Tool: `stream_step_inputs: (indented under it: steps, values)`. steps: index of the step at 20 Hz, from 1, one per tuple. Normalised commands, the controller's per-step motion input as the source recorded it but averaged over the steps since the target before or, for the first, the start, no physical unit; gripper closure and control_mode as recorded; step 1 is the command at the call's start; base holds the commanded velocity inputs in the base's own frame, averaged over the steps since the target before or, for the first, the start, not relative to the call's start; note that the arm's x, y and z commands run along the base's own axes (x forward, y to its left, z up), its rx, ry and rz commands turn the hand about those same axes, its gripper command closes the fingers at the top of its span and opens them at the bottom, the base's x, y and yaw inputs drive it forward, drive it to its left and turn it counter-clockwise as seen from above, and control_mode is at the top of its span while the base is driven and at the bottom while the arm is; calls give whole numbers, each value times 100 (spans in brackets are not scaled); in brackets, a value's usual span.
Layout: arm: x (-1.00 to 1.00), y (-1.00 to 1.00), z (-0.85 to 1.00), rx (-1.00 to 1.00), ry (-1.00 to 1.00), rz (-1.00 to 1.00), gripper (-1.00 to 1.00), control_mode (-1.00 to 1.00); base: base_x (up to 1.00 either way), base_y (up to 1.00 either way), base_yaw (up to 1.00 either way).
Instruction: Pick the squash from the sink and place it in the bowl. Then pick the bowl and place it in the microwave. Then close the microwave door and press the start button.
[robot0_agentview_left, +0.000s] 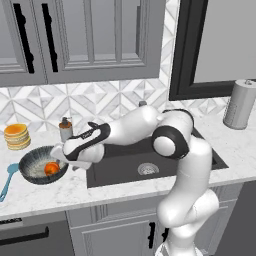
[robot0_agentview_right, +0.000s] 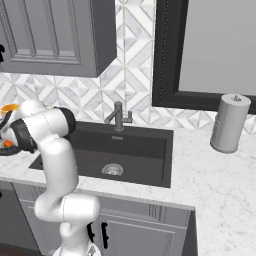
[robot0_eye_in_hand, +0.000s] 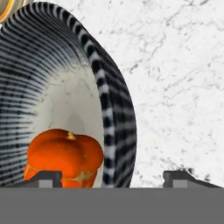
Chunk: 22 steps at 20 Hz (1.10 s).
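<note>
The small orange squash (robot0_eye_in_hand: 65, 154) lies inside the ribbed dark grey bowl (robot0_eye_in_hand: 114, 109), on its pale speckled floor. The bowl (robot0_agentview_left: 29, 161) stands on the marble counter left of the dark sink (robot0_agentview_left: 125, 165), with the squash (robot0_agentview_left: 51, 169) near its right side. My gripper (robot0_agentview_left: 64, 161) hangs low over the bowl's right rim. In the hand view the gripper (robot0_eye_in_hand: 111, 177) is open, one fingertip (robot0_eye_in_hand: 43, 177) inside by the squash and the other outside over the counter. The microwave and its door are out of view.
A stack of orange-tan bowls (robot0_agentview_left: 17, 136) and a soap dispenser (robot0_agentview_left: 65, 129) stand behind the bowl. A blue utensil (robot0_agentview_left: 7, 181) lies at its left. The faucet (robot0_agentview_right: 118, 118) rises behind the sink (robot0_agentview_right: 125, 150). A paper towel roll (robot0_agentview_right: 229, 122) stands far right.
</note>
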Motion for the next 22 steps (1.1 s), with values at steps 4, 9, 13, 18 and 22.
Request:
stream_step_inputs:
  steps: [4, 9, 13, 18, 22]
  values:
    - [4, 0, -18, 2, 8, 0, 100, -100, 0, 0, 0]
    - [9, 0, -19, 0, 14, 0, 100, -100, 0, 0, 0]
    - [-41, 0, 29, 1, 0, 0, 100, -100, 0, 0, 0]
    - [-70, -18, 99, 0, -7, 0, 100, -100, 0, 0, 0]
    - [-52, -40, 99, 0, -4, 0, 100, -100, 0, 0, 0]
